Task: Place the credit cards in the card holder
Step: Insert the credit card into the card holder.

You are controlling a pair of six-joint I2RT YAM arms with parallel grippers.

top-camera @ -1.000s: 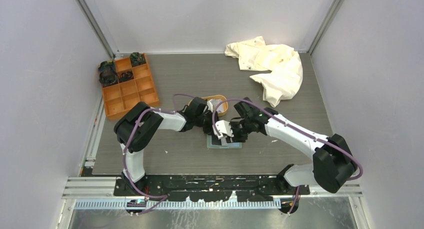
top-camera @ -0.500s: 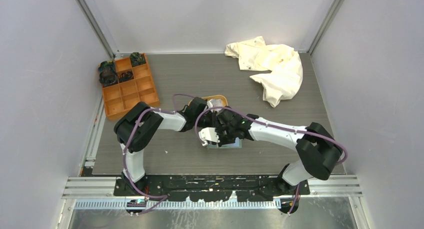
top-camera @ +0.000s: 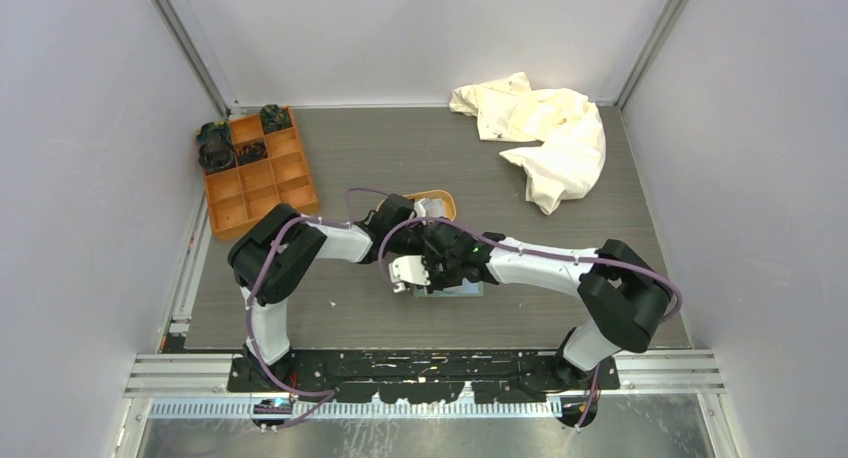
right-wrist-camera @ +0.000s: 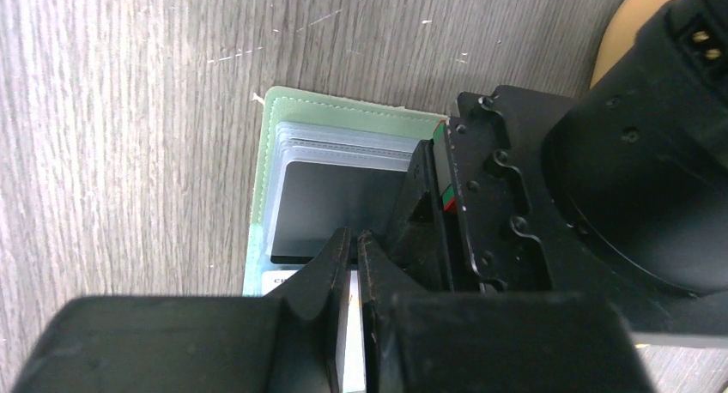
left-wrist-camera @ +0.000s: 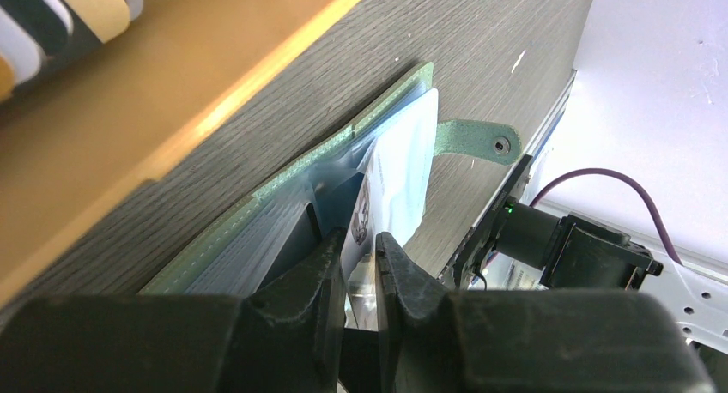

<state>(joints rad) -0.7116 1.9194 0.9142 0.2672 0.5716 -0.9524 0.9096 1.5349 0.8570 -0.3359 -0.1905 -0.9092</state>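
**Top view, read left to right.** An orange compartment box [top-camera: 258,173] sits at the far left of the bench [top-camera: 400,148], well apart from the work.

The left end effector [left-wrist-camera: 360,260] is clamped on a light blue credit card [left-wrist-camera: 399,174]. This card stands on edge in the open sage-green card holder [left-wrist-camera: 275,200], whose snap tab [left-wrist-camera: 481,140] lies flat on the bench. The tan tray [left-wrist-camera: 129,110] sits just beside it and appears to hold further cards [left-wrist-camera: 30,33]. The left arm's pose and grip match those of a second ago.

A second ago the right end effector [right-wrist-camera: 354,243] hung higher above the holder with its jaws apart. It now sits over the holder's near edge, just beside the left end effector. Its fingers are drawn together to a slit above a black credit card [right-wrist-camera: 335,208] already lodged in the clear sleeves. Whether they pinch a sleeve, a card or nothing cannot be told.

A crumpled cream cloth [top-camera: 545,133] lies at the far right.

**Judgement:** the closure suggests the right arm is bracing or spreading a sleeve so the held card can be seated. That insertion is not yet finished.
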